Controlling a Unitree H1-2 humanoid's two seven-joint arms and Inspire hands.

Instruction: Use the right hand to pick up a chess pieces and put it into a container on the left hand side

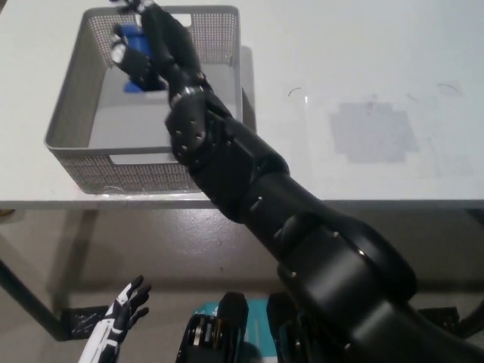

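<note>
Blue piece held over the basket, upper left of frame.

White left hand rests at lower left, fingers spread and holding nothing. The grey perforated plastic basket sits upper left; the black right hand hangs over it, fingers curled around a blue chess piece, directly above the basket floor.
</note>
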